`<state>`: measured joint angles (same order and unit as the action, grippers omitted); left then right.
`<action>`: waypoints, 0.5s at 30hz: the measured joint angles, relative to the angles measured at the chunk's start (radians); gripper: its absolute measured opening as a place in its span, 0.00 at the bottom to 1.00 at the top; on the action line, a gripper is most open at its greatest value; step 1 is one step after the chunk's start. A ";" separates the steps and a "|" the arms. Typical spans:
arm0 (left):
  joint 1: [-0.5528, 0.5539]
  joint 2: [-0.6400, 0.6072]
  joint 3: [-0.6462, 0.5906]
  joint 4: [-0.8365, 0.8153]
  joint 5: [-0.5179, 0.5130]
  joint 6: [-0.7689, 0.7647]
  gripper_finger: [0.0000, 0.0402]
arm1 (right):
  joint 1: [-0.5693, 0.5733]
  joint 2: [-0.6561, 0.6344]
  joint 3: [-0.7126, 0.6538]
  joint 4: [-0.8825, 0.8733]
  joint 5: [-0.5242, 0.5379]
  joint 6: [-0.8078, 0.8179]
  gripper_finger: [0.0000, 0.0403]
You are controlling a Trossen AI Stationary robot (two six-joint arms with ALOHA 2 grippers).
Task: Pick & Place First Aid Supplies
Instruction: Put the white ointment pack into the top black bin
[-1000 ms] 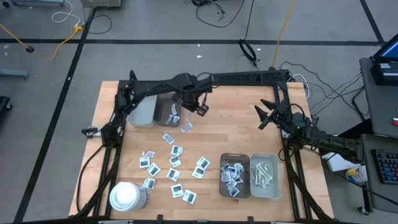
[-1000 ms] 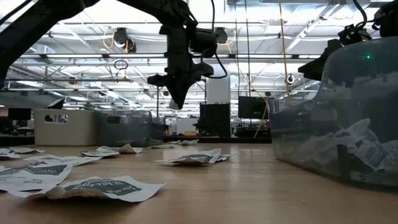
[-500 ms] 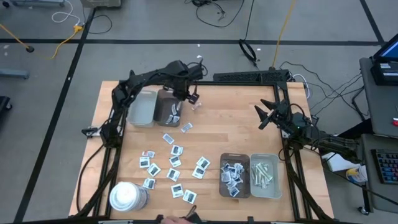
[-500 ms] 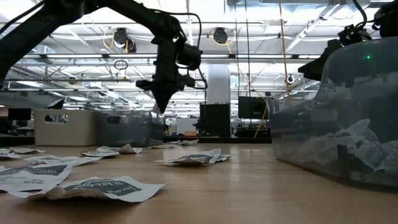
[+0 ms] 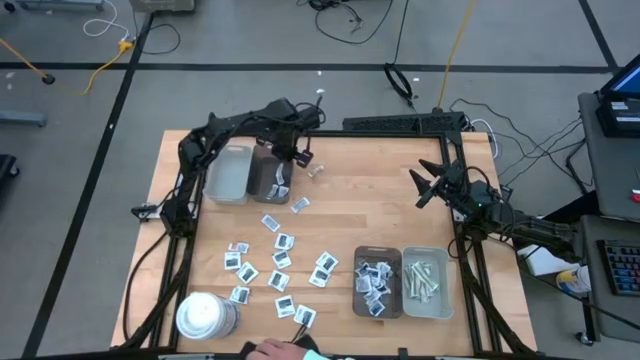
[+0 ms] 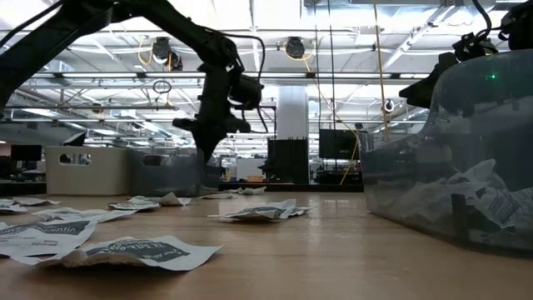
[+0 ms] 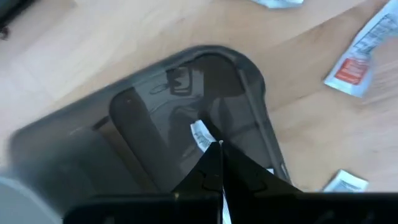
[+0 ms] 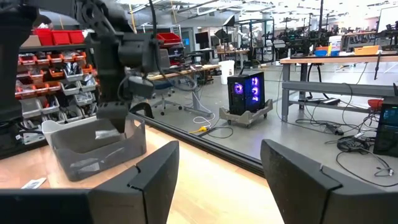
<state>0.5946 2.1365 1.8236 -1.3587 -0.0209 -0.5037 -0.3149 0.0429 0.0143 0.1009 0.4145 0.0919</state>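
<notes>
Small white packets with dark print, the first aid supplies (image 5: 280,258), lie scattered on the wooden table's left half. My left gripper (image 5: 291,157) hangs pointing down over the dark grey tray (image 5: 268,178) at the far left and is shut on one white packet (image 7: 200,133). In the low view it (image 6: 205,152) hangs above that tray (image 6: 166,171). My right gripper (image 5: 420,188) waits open at the far right, holding nothing (image 8: 217,168). My left gripper pinches a small white packet between its two fingers, which come from above and point down. One end of the packet (image 7: 199,130) sticks out past the fingertips (image 7: 214,163). The packet is lifted clear, above the inside of the dark grey tray.
A light grey tray (image 5: 228,172) stands left of the dark one. At the near right stand a brown tray (image 5: 377,281) with packets and a grey tray (image 5: 427,281) with pale strips. A white cylinder (image 5: 205,315) stands near left. A person's hand (image 5: 275,350) shows at the near edge.
My left gripper, still shut, has moved toward the table's left edge and a little down, from beside the dark grey tray to above it. A person's hand has come in at the table's near edge.
</notes>
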 joint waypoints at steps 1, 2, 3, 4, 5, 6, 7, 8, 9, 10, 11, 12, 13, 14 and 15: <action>0.000 0.000 -0.018 0.011 0.001 -0.003 0.00 | 0.000 0.000 0.000 0.000 0.000 0.000 0.55; 0.000 0.000 -0.035 0.021 0.001 -0.006 0.00 | 0.000 0.000 0.000 0.000 0.000 0.000 0.55; -0.001 0.000 -0.051 0.032 0.007 -0.006 0.00 | 0.000 0.000 0.000 0.000 0.000 0.000 0.55; -0.002 0.000 -0.066 0.044 0.011 -0.008 0.00 | 0.000 0.000 0.000 0.000 0.000 0.000 0.56; -0.003 0.000 -0.078 0.053 0.011 -0.015 0.00 | 0.000 0.000 0.000 0.000 0.000 0.000 0.56; -0.003 0.000 -0.087 0.056 0.012 -0.022 0.00 | 0.000 0.000 0.000 0.000 0.000 0.000 0.56; -0.003 0.001 -0.092 0.055 0.012 -0.024 0.01 | 0.000 0.000 0.000 0.000 0.000 0.000 0.56; -0.003 0.001 -0.095 0.054 0.012 -0.030 0.01 | 0.000 0.000 0.000 0.000 0.000 0.000 0.55; -0.003 0.001 -0.095 0.055 0.010 -0.039 0.02 | 0.000 0.000 0.000 0.000 0.000 0.000 0.55; -0.003 0.001 -0.095 0.057 0.001 -0.051 0.04 | 0.000 0.000 0.000 0.000 0.000 0.000 0.55; -0.003 0.001 -0.095 0.057 -0.006 -0.056 0.06 | 0.000 0.000 0.000 0.000 0.000 0.000 0.55; -0.002 0.001 -0.095 0.057 -0.008 -0.057 0.08 | 0.000 0.000 0.000 0.000 0.000 0.000 0.55; -0.002 -0.001 -0.095 0.056 -0.008 -0.058 0.11 | 0.000 0.000 0.000 0.000 0.000 0.000 0.55; -0.002 -0.003 -0.095 0.056 -0.008 -0.058 0.14 | 0.000 0.000 0.000 0.000 0.000 0.000 0.55; -0.002 -0.004 -0.095 0.056 -0.009 -0.058 0.18 | 0.000 0.000 0.000 0.000 0.000 0.000 0.55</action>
<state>0.5926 2.1320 1.7290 -1.3025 -0.0294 -0.5617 -0.3150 0.0428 0.0143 0.1009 0.4145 0.0917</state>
